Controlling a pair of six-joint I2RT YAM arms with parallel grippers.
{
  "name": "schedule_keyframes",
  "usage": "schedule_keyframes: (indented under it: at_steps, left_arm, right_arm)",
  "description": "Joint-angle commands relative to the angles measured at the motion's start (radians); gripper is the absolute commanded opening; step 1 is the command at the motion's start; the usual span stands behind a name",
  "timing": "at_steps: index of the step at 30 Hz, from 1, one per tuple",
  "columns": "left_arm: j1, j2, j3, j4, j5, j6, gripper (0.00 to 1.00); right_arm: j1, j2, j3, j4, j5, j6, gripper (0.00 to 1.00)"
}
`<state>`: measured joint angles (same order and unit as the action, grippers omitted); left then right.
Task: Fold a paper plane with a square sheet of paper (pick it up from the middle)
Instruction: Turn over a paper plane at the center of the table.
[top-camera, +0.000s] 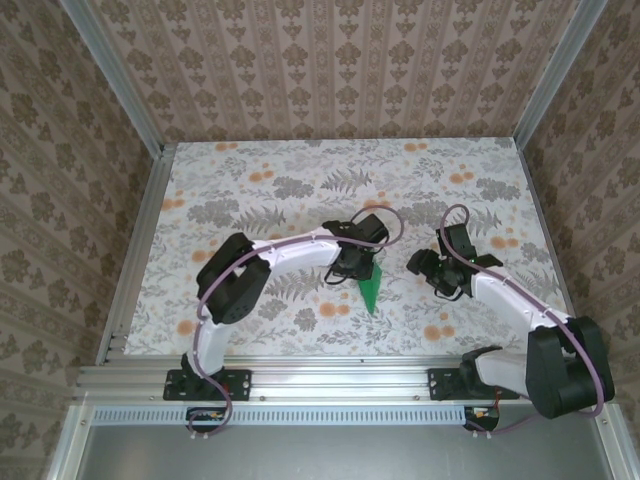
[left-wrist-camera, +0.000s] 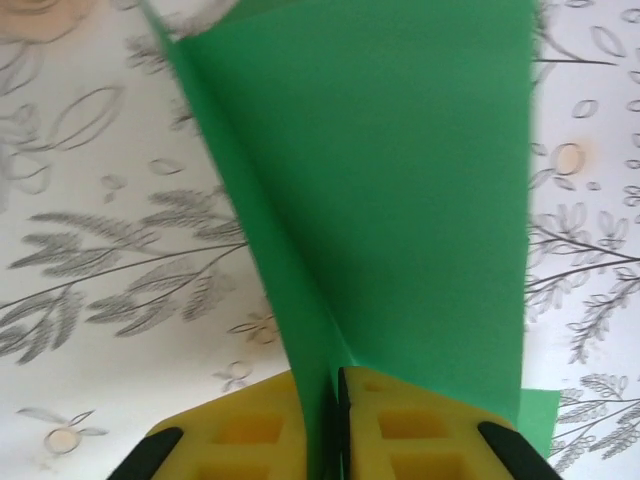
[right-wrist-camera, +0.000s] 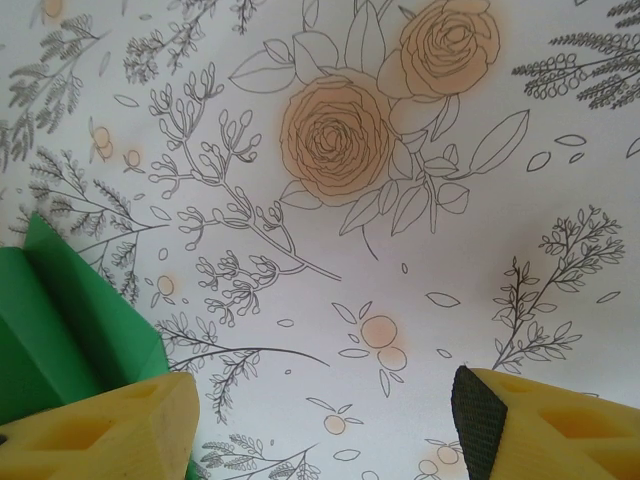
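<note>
Paper (left-wrist-camera: 400, 200) looks light, limp: hold it by the fold, where left fingers (left-wrist-camera: 250, 430) pinch shut at 6 o'clock; right fingers (right-wrist-camera: 100, 430) open, empty.

Paper plane (left-wrist-camera: 400, 200) — blurred, cropped at top.

**Materials and finishes: paper-folding station**

Bright green folded sheet of paper (left-wrist-camera: 400, 200): thin, smooth and matt, evenly coloured, with crisp creases.
Fingers (left-wrist-camera: 250, 432) of the left gripper (left-wrist-camera: 322, 395) and of the right gripper (right-wrist-camera: 325, 400): yellow moulded plastic, matt, with recessed pockets.
Inner pad (right-wrist-camera: 468, 408) on the right one: black, finely grained, rubber-like.
Floral-printed table cover (top-camera: 300, 190): smooth, matt, paper-like.
Frame rails (top-camera: 300, 378): silver extruded metal, satin, ribbed.
Arm housings (top-camera: 235, 280): black and white plastic with a slight sheen.
Walls (top-camera: 330, 70): matt patterned wallpaper.
</note>
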<state>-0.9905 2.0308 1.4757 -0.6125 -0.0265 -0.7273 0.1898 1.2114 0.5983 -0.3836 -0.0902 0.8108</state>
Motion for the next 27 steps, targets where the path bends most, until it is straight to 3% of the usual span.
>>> schedule_keyframes:
  at_steps: [1, 10, 19, 27]
  left_arm:
    - [0.04, -0.095, -0.074, 0.112, 0.071, -0.002, 0.11]
    - [0.164, -0.187, -0.295, 0.38, 0.243, -0.013, 0.0]
    - [0.23, -0.197, -0.412, 0.527, 0.332, -0.061, 0.0]
    - [0.245, -0.195, -0.437, 0.559, 0.354, -0.087, 0.01]
  right_arm:
    - [0.014, 0.021, 0.018, -0.003, -0.022, -0.018, 0.7]
    - [0.138, 0.039, 0.052, 0.014, -0.017, -0.033, 0.67]
    - [0.383, 0.166, 0.186, 0.083, 0.0, -0.114, 0.55]
    - [0.511, 0.32, 0.313, 0.026, 0.088, -0.143, 0.59]
